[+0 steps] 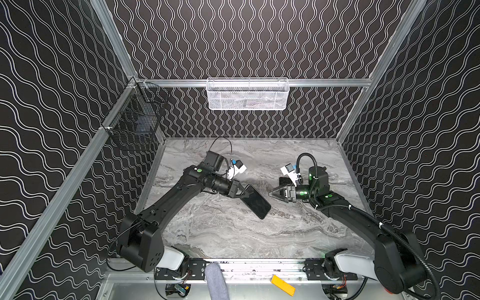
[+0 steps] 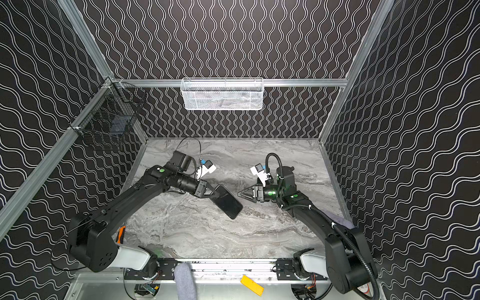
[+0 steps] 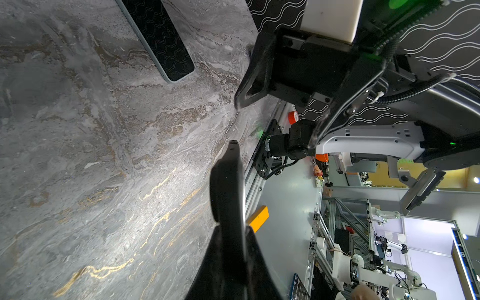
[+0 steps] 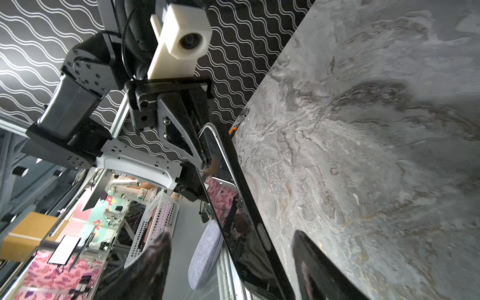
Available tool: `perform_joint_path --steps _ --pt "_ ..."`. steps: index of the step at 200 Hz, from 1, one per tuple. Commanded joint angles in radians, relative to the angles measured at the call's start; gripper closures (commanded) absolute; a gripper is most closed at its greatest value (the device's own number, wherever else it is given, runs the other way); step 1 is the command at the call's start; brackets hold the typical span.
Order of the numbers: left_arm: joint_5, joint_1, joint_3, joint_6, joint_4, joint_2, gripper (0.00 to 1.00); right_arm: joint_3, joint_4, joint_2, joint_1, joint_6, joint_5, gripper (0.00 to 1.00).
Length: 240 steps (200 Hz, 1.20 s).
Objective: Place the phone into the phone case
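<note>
Both top views: left tool (image 1: 245, 193) is clamped shut on one end of the phone (image 1: 257, 202), mid-bench (image 1: 220, 233). The phone sits roughly level, broad face up. Right tool (image 1: 270, 193) points at the phone's free side from just beside it. Same layout here: left tool (image 2: 215, 193), phone (image 2: 228, 202), right tool (image 2: 239, 193).

Left wrist: I see the phone (image 3: 228, 192) edge-on, sticking out between the closed fingers. The right tool (image 3: 272, 122) faces it with the jaws spread wide and nothing in them. A second flat dark piece with a pale blue rim (image 3: 161, 39) lies flat on the bench (image 3: 78, 155), apart from the phone and close to the right tool's lower finger (image 3: 246, 78). I can't confirm whether that is the phone case.

Right wrist: the phone (image 4: 249, 207) has a glossy, mirror-like face and a button on its side. The left tool (image 4: 205, 161) pinches it near one corner. In this view the phone runs between my two spread fingers (image 4: 155, 259). I can't tell whether its end is actually inside the gap.
</note>
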Motion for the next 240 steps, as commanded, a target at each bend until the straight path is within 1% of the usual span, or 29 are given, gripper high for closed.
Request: perform_joint_path --steps 1,42,67,100,122,149,184,208,240 --pt "0.063 -0.003 -0.007 -0.036 0.085 -0.004 1.0 0.008 0.083 0.025 0.027 0.013 -0.05 0.25" --pt "0.082 -0.017 0.0 -0.062 0.118 -0.001 1.0 -0.014 0.137 0.056 0.056 0.035 -0.045 0.28" --pt "0.079 -0.017 0.002 -0.076 0.132 0.006 1.0 -0.015 0.154 0.059 0.067 0.046 -0.05 0.35" --pt "0.092 -0.018 -0.006 -0.107 0.169 0.017 1.0 -0.032 0.184 0.051 0.07 0.065 -0.052 0.5" --pt "0.106 -0.018 -0.019 -0.151 0.217 0.018 1.0 -0.043 0.222 0.053 0.071 0.091 -0.062 0.57" --pt "0.111 -0.017 -0.018 -0.165 0.231 0.024 1.0 -0.054 0.266 0.051 0.073 0.12 -0.068 0.66" --pt "0.146 -0.018 -0.027 -0.203 0.276 0.03 1.0 -0.064 0.326 0.056 0.076 0.161 -0.082 0.72" --pt "0.142 -0.018 -0.023 -0.2 0.272 0.035 1.0 -0.071 0.369 0.06 0.075 0.191 -0.088 0.76" --pt "0.135 -0.018 -0.019 -0.201 0.265 0.041 1.0 -0.07 0.392 0.064 0.076 0.211 -0.085 0.85"
